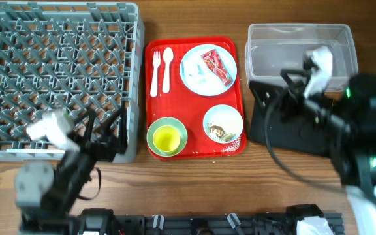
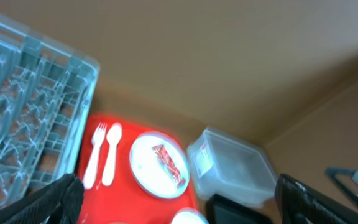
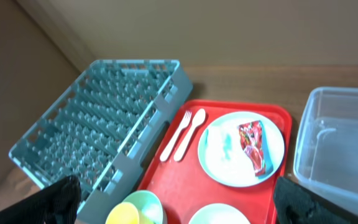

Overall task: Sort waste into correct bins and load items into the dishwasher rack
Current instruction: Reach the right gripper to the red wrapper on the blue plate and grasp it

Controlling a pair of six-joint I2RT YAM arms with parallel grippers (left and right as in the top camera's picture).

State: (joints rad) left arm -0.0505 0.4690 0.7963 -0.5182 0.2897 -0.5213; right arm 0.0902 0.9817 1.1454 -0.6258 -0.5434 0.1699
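The grey dishwasher rack [image 1: 57, 72] stands at the left. On a red serving tray [image 1: 194, 98] lie a white fork [image 1: 155, 72] and spoon [image 1: 166, 68], a pale-blue plate [image 1: 198, 72] with the red wrapper [image 1: 217, 65], a light-green bowl [image 1: 156, 130] holding the yellow cup [image 1: 166, 138], and a pale-blue bowl [image 1: 224, 124] with crumbs. The clear tub [image 1: 302, 49] and black tray [image 1: 286, 124] sit at the right. My left gripper [image 1: 104, 121] is open and empty over the rack's near right corner. My right gripper [image 1: 276, 91] is open and empty above the black tray.
The right wrist view shows the rack [image 3: 98, 124], plate [image 3: 225, 155], wrapper [image 3: 255, 146] and tub [image 3: 340, 143] below the open fingers [image 3: 179, 202]. The left wrist view shows the plate [image 2: 148, 168] and tub [image 2: 232, 168]. A cardboard wall stands behind the table.
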